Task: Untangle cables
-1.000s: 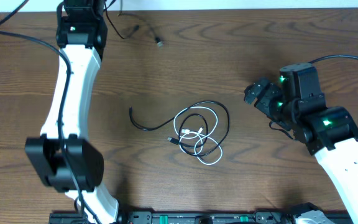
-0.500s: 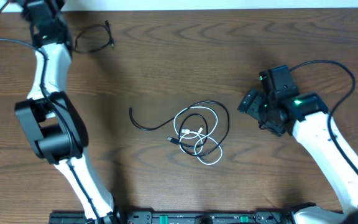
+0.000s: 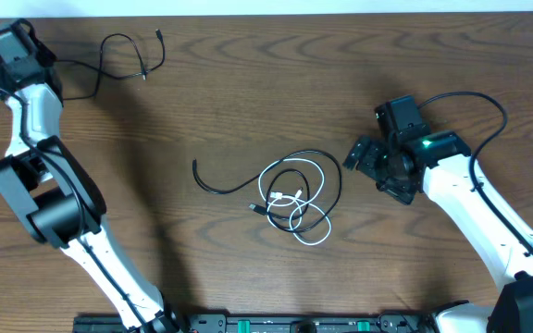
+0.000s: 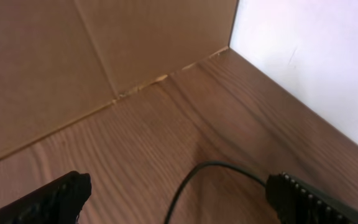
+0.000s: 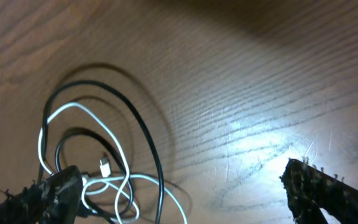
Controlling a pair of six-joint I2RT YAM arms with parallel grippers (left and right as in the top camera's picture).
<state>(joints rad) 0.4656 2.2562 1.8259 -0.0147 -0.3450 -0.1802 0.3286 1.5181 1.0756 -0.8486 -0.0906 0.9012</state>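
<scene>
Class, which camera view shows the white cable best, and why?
Overhead: the white cable lies with all its loops in view. The right wrist view cuts it off at the lower edge; the left wrist view shows none of it.

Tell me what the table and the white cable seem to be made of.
Table: wood or wood-look laminate, dark brown, low sheen; grain lines run across it. White cable: probably plastic-jacketed, smooth, slightly glossy; it lies in soft loops.

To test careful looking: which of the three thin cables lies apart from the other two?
The black cable near the table's far-left corner; the other black cable and the white cable lie looped together centrally.
</scene>
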